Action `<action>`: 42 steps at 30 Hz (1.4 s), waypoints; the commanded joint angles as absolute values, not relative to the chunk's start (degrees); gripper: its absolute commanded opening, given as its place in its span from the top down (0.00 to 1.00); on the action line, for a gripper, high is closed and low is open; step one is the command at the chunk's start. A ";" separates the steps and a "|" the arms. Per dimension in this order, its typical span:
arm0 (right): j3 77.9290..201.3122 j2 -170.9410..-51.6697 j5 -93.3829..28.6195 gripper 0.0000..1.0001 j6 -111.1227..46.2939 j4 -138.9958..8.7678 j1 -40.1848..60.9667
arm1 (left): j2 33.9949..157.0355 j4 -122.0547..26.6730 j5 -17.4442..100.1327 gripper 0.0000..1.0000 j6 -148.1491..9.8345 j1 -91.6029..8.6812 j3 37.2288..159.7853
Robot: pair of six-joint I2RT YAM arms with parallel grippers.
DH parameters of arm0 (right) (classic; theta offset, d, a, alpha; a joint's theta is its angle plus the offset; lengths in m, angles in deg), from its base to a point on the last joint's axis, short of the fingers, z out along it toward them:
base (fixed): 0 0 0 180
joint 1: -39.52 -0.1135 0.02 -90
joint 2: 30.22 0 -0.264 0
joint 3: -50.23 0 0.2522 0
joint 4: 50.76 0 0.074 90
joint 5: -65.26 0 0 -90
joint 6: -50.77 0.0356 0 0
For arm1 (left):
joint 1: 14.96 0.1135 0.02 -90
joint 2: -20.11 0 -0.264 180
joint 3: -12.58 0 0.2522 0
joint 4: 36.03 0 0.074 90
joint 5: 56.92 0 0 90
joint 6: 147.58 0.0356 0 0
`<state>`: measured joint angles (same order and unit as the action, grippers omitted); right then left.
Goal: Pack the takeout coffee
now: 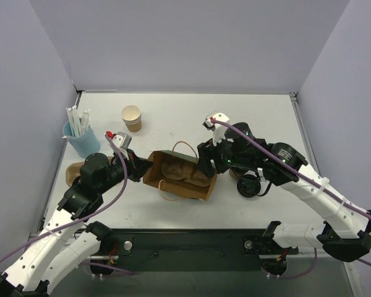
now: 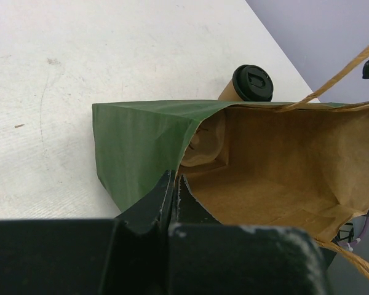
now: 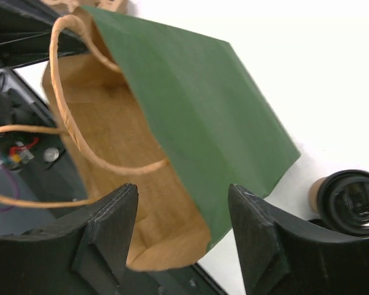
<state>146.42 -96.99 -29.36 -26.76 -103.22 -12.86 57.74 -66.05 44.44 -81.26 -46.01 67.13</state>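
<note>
Two grippers, one bag, one coffee on my screens.
Item one: left gripper (image 2: 172, 195), fingers pressed together on the left rim of the green paper bag (image 2: 135, 147), which sits mid-table with its mouth gaping open.
Item two: right gripper (image 3: 183, 224), fingers spread, with the edge of the bag's right wall between them; I see no contact.
Item three: takeout coffee (image 1: 247, 183), black lid on, standing upright on the table (image 1: 253, 117) just right of the bag, outside it.
Item four: lidless paper cup (image 1: 132, 117), far left, upright.
Item five: blue holder of straws (image 1: 79, 137), left edge.
</note>
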 commanded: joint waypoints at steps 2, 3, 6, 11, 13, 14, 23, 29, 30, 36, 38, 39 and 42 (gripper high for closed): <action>149.94 -100.53 -20.62 0.45 -28.59 -100.29 -13.66 | 57.20 -65.53 45.47 1.00 -80.43 -46.25 66.86; 150.12 -100.89 -20.70 0.47 -28.94 -100.03 -13.66 | 57.29 -65.61 45.48 1.00 -80.43 -46.25 66.94; 150.47 -102.03 -22.10 0.49 -30.17 -98.98 -13.92 | 57.46 -65.88 44.78 1.00 -80.69 -46.25 66.68; 150.29 -103.26 -23.16 1.00 -34.56 -92.83 -14.27 | 58.34 -65.62 43.81 1.00 -82.01 -46.25 67.82; 153.09 -104.75 -23.07 1.00 -37.28 -91.86 -14.36 | 58.96 -66.14 42.41 1.00 -82.10 -46.25 70.10; 154.76 -105.19 -22.98 1.00 -38.25 -91.77 -14.45 | 58.96 -66.40 41.79 1.00 -82.01 -46.25 70.89; 142.58 -101.16 -23.69 1.00 -42.56 -84.04 -15.76 | 57.64 -68.96 38.36 1.00 -82.01 -46.25 68.09; 142.28 -100.09 -22.37 1.00 -47.39 -79.64 -15.85 | 58.51 -69.22 35.55 1.00 -80.43 -46.25 71.32; 143.25 -100.45 -22.11 1.00 -49.23 -79.55 -15.85 | 59.47 -69.22 35.37 1.00 -79.91 -46.25 72.12; 146.78 -101.24 -20.43 1.00 -51.97 -77.36 -15.68 | 60.89 -69.04 31.96 1.00 -76.66 -46.25 78.01; 144.94 -99.84 -20.26 1.00 -51.97 -76.04 -15.59 | 60.19 -68.78 30.89 1.00 -74.90 -46.34 78.02; 141.71 -99.22 -20.26 1.00 -51.71 -74.55 -15.59 | 59.93 -68.69 30.62 1.00 -74.63 -46.25 76.80; 135.29 -96.68 -19.82 1.00 -50.22 -72.26 -15.59 | 58.17 -67.29 32.55 1.00 -76.20 -46.34 72.50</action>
<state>142.22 -100.09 -21.82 -50.23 -77.16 -15.66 60.23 -69.83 32.96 -77.11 -46.16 75.09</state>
